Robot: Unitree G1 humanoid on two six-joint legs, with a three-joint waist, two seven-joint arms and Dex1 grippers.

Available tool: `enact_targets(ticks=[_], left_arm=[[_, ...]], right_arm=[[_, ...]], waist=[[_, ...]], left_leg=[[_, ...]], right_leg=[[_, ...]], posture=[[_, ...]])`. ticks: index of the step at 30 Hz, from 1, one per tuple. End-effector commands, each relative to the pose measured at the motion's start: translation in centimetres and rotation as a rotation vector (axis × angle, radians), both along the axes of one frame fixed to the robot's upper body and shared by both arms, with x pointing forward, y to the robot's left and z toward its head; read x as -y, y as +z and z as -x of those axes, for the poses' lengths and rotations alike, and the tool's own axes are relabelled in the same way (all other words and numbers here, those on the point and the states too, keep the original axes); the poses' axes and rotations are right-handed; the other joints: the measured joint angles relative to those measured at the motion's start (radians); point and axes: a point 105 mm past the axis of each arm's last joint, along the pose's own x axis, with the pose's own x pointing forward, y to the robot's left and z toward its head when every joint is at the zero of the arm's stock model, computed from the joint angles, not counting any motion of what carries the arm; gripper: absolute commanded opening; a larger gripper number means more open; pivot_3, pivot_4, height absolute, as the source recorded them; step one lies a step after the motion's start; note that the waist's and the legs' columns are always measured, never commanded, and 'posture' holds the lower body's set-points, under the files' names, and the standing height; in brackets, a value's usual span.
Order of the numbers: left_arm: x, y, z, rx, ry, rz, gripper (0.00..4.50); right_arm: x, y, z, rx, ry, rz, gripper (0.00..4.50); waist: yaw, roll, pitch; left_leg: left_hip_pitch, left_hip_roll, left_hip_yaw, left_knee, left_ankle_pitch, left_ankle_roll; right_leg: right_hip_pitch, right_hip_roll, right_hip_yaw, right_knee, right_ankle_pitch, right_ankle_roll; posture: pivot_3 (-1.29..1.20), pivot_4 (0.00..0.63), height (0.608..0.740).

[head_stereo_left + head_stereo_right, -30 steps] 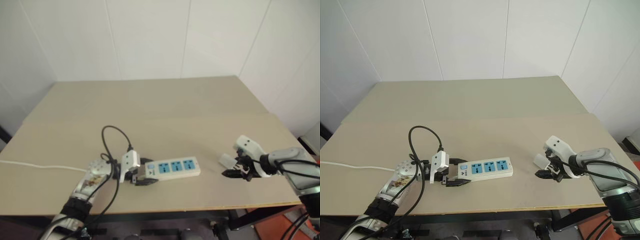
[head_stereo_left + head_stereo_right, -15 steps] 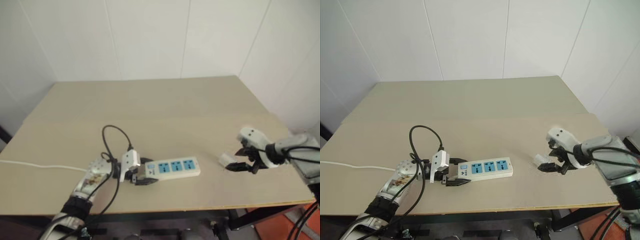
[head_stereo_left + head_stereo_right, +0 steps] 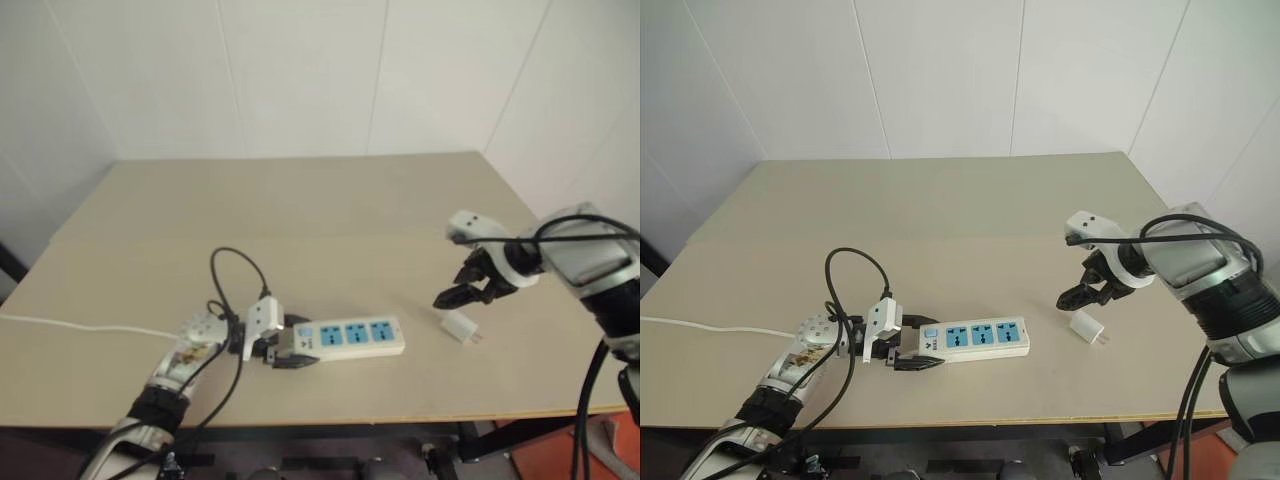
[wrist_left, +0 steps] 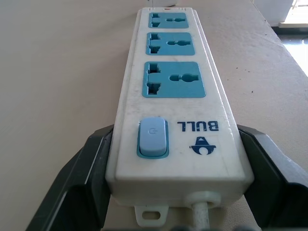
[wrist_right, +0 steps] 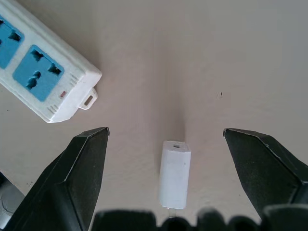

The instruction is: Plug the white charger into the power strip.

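Note:
The power strip [image 3: 352, 337] lies flat on the table near the front, its three blue sockets [image 4: 173, 79] facing up. My left gripper [image 3: 283, 347] is shut on its switch end, a black finger [image 4: 86, 168] pressed against each long side. The white charger [image 3: 1086, 328] lies on its side on the table to the right of the strip, free of any grip. My right gripper [image 3: 455, 293] hangs above it, pointing down and open. In the right wrist view the charger [image 5: 174, 173] sits on the table between the wide-spread fingers [image 5: 82, 163], untouched.
The strip's thin white cord [image 3: 80, 326] runs off to the left across the table. A black cable loop [image 3: 236, 266] arches over my left wrist. The table's front edge [image 3: 400, 418] is close below the strip. White walls stand behind and to the right.
My right gripper has risen off the table and tipped to point down over the charger, which stays lying on the table. The left gripper and strip have not moved.

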Motion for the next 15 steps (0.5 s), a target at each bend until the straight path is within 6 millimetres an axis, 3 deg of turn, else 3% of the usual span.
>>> enact_targets(ticks=[1,15], left_arm=[[-0.5,-2.6,0.5,-0.066,0.038,-0.087,3.28],[-0.4,-2.7,0.5,-0.056,0.049,-0.086,3.28]], right_arm=[[0.5,0.3,-0.4,0.006,-0.027,0.046,4.46],[1.2,-2.2,-1.1,-0.060,-0.053,0.094,4.46]], waist=[[0.001,0.000,0.000],[0.001,0.000,0.000]], left_leg=[[0.000,0.000,0.000,0.000,0.000,0.000],[0.000,0.000,0.000,0.000,0.000,0.000]], right_leg=[[0.000,0.000,0.000,0.000,0.000,0.000],[0.000,0.000,0.000,0.000,0.000,0.001]], posture=[[0.00,0.150,0.740],[0.00,0.150,0.740]])
